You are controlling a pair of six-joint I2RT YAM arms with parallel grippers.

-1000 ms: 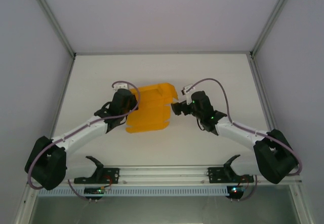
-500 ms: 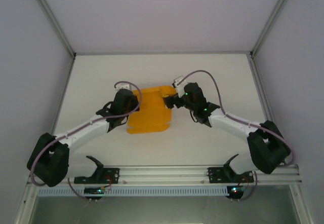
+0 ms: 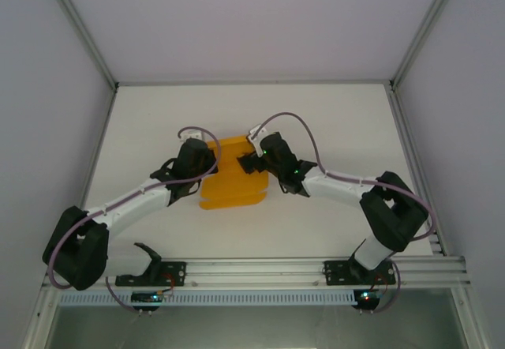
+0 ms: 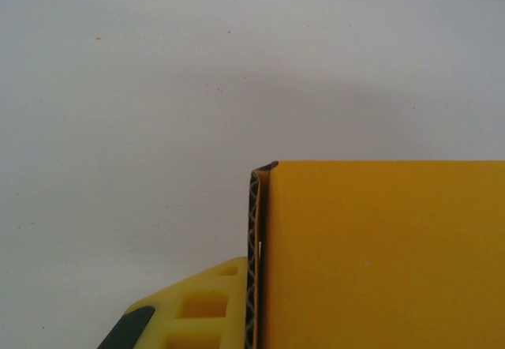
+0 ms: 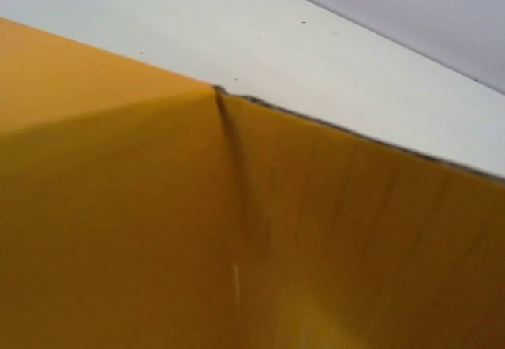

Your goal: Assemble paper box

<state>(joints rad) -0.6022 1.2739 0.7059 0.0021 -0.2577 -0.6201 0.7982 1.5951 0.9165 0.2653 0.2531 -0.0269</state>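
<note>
The paper box (image 3: 233, 191) lies long axis near-to-far; whether left or right jaws grip it is unclear.

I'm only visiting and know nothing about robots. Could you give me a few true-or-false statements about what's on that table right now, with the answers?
1. The paper box is blue. False: it is orange-yellow.
2. It lies on a white table. True.
3. The left gripper and right gripper meet it from opposite sides. True.
4. It is a finished, closed box. False: it is an open box with standing walls, its top flaps not closed.
5. The left wrist view shows a wavy inner layer along its edge. True.
</note>
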